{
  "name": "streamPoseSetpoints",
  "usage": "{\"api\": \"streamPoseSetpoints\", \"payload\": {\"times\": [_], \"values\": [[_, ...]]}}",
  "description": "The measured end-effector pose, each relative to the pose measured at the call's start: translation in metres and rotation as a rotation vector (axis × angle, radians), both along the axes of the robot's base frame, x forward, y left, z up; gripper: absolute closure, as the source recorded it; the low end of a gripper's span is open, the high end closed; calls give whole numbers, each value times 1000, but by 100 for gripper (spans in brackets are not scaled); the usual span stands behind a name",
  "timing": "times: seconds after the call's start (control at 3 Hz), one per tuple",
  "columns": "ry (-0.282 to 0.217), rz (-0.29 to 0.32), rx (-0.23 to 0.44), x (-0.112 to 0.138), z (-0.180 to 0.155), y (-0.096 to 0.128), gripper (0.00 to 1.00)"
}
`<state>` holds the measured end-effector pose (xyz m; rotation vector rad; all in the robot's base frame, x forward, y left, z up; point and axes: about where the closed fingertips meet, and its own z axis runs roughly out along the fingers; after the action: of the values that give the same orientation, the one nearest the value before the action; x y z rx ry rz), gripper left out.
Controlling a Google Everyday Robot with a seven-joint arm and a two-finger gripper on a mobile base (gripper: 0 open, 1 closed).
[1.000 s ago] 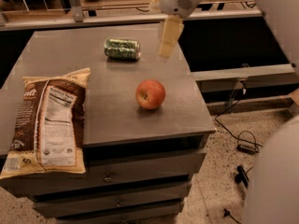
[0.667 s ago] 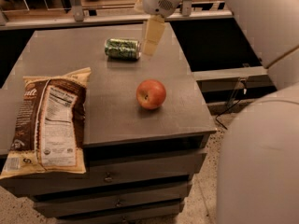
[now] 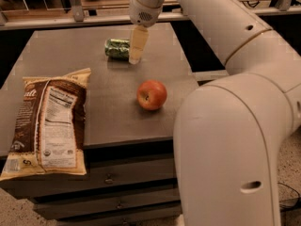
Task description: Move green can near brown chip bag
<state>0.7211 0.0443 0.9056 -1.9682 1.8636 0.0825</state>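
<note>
Green can (image 3: 115,49) just beside jaws

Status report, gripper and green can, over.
Gripper at green can, far side of table. Can on its side, well apart from brown chip bag. Apple off the path.

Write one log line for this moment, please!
gripper: at right end of green can | can: lying down | brown chip bag: front-left, apart

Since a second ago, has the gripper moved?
Yes. Judged against the green can, which stayed put, the gripper moved left, now at its right end.
</note>
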Motion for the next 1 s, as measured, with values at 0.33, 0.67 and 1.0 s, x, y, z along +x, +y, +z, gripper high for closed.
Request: {"api": "streamPoseSetpoints", "payload": {"times": [0.33, 0.67, 1.0], "values": [[4, -55, -18, 22, -20, 0, 0], [29, -73, -17, 32, -36, 7, 16], [51, -83, 5, 35, -42, 13, 33]]}}
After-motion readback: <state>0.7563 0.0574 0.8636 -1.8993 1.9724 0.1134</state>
